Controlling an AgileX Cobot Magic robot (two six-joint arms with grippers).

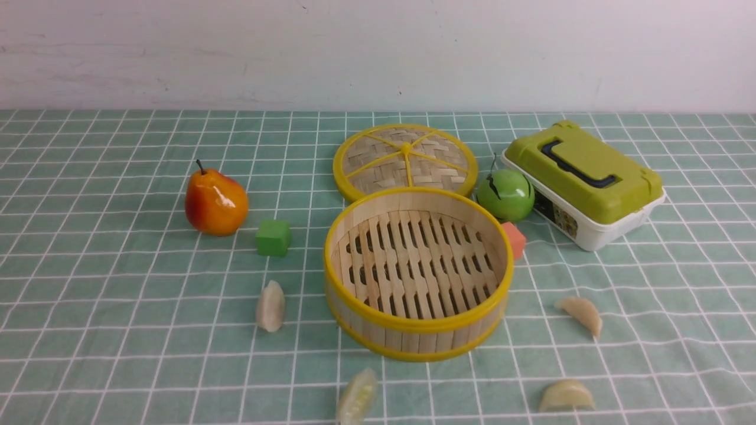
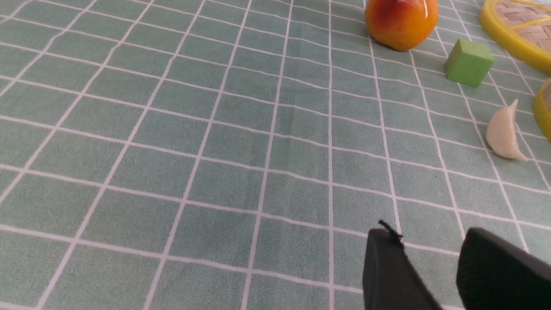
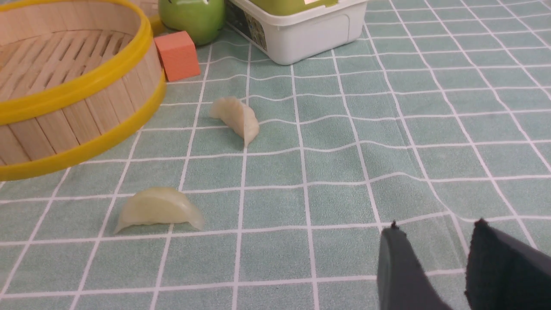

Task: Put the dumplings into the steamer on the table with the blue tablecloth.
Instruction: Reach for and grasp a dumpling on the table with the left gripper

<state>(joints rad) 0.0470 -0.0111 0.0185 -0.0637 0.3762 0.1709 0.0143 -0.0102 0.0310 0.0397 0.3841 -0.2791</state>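
Steamer (image 1: 418,336) sits mid-tabletop (image 1: 147,366), slatted floor bare. All four dumplings lie outside it on the blue tablecloth (image 1: 195,330) (pale teal, really, with a white grid). Left dumpling (image 1: 271,307): left of the steamer, nearer the front edge than the green cube (image 1: 273,238). Front dumpling (image 1: 357,396): at the tabletop's front edge, left of centre. Yellowish dumpling (image 1: 567,395): near the front edge, right of the steamer. Right dumpling (image 1: 582,314): farther back, toward the right edge. Lid (image 1: 378,156) lies behind the steamer, toward the back edge; green fruit (image 1: 506,195) and orange block (image 1: 512,240) are by the steamer's right side. Lidded box (image 1: 585,177) stands toward the back right corner, pear (image 1: 217,202) toward the back left. Left gripper (image 2: 424,230): fingers spread, nothing between them. Right gripper (image 3: 434,226): likewise spread and unladen.
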